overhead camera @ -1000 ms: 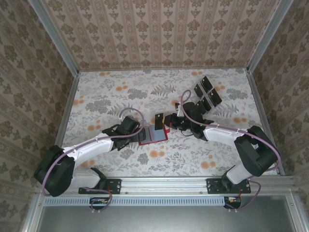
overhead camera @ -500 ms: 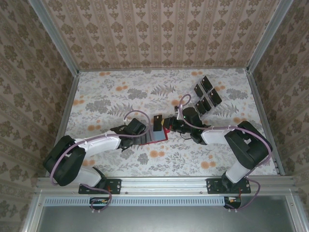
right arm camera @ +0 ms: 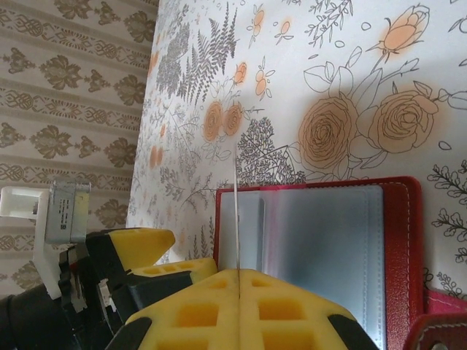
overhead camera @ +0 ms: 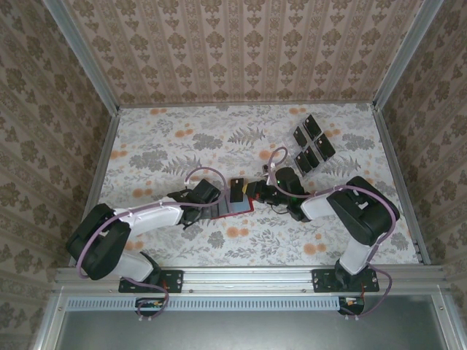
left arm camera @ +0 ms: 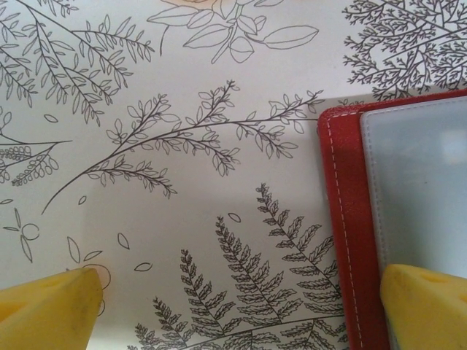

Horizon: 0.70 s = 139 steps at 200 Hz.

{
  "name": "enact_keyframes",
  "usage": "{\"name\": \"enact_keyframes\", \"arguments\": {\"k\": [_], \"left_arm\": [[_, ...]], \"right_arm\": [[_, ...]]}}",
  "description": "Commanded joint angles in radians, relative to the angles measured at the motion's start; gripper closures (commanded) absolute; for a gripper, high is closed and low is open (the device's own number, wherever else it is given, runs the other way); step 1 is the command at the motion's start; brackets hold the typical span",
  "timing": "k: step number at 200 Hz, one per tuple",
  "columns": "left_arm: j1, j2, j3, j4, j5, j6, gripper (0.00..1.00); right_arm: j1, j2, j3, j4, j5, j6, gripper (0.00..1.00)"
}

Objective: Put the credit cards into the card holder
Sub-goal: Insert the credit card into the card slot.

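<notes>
The right hand [right arm camera: 238,277] is pressed shut on one dark card [overhead camera: 236,187]. In the right wrist view the card shows edge-on as a thin line rising from between the yellow pads. In the top view it stands over the right part of the open card holder [right arm camera: 321,240], near the fold between the two grey pockets. I cannot tell whether its lower edge touches a pocket, so I judge it poised for insertion and not yet seated.

The left hand [left arm camera: 237,313] has its fingers spread wide. It sits low over the holder's left edge at the centre of the top view. In the left wrist view, one yellow fingertip [left arm camera: 427,306] lies over the grey pocket at the lower right of the frame. The other sits over the bare worktop [overhead camera: 168,146] at the lower left. This looks like bracing the holder so it lies flat, though contact is not certain.

The grey pockets look bare as far as they can be seen, so I take this to be an early card, possibly the first. The spare cards [overhead camera: 312,126], roughly five of them, lie clustered in the upper right of the top view, well apart from the holder.

What is left is to slide this card into a pocket, release it, and fetch the clustered cards one after another.
</notes>
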Motion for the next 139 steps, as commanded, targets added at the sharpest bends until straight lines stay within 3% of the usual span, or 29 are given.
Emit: {"name": "enact_keyframes", "arguments": {"k": [1,139], "left_arm": [[-0.006,0.021,-0.010,-0.039,-0.025,-0.024,0.00],[-0.006,0.027,-0.017,-0.029,-0.020,-0.027,0.00]], "right_arm": [[0.006,0.028,-0.014,0.072,-0.027,0.015,1.00],[0.025,0.123,-0.017,0.134,-0.048,0.023,1.00]]}}
